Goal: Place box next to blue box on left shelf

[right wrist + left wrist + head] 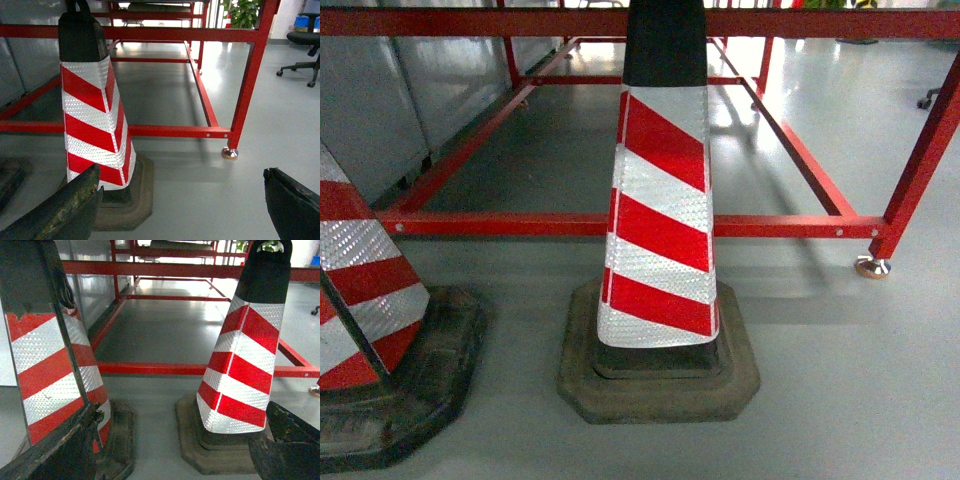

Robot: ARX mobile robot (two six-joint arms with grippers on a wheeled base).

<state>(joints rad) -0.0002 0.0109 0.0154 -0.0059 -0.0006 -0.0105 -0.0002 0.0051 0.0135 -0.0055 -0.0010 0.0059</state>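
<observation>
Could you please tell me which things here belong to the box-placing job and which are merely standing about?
Job: left gripper and right gripper, both open and empty; box and left shelf not in view.
Standing about: middle cone, left cone, red frame, office chair, potted plant.

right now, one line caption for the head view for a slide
Striped cone on the grey floor before a red frame.

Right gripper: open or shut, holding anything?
Open. In the right wrist view its two fingers stand far apart at the frame's lower corners, with the cone's base and grey floor between them.
</observation>
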